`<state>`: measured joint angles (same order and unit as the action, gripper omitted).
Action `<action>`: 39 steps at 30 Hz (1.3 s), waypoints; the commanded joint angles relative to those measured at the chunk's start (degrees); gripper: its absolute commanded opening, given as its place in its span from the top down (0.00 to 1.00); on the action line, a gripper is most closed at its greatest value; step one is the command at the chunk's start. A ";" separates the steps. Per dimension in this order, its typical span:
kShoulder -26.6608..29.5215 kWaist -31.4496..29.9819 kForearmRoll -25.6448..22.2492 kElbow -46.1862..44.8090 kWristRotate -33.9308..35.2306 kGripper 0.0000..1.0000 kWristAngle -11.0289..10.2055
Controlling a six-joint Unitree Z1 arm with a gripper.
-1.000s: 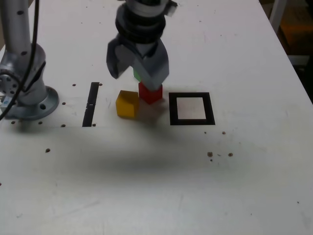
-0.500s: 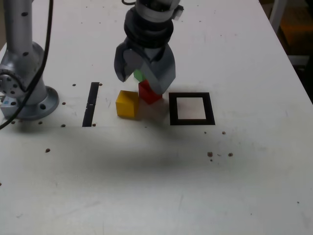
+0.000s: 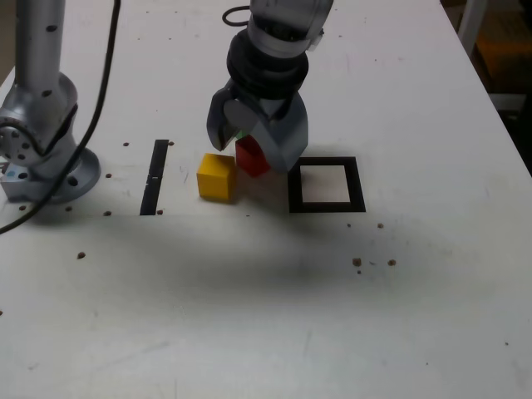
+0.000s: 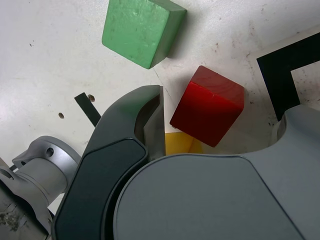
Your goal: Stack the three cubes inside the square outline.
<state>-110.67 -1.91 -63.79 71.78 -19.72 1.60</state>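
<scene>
Over the red cube (image 4: 207, 107), the end effector (image 3: 254, 158) is hovering spread, seemingly lining up; its jaws need squaring to the cube's faces before descending, sparing the yellow cube (image 3: 217, 179) sitting at its eight o'clock in the exterior view. The square outline (image 3: 357, 187) is lying at four.
</scene>
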 commanded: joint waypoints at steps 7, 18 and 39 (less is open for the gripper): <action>-1.54 0.15 0.66 0.35 -0.33 0.18 0.05; -2.69 0.83 1.81 -0.61 -0.67 0.32 0.68; -2.19 1.99 3.94 0.66 -0.63 0.78 1.70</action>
<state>-113.15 0.01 -59.87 72.21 -20.31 3.40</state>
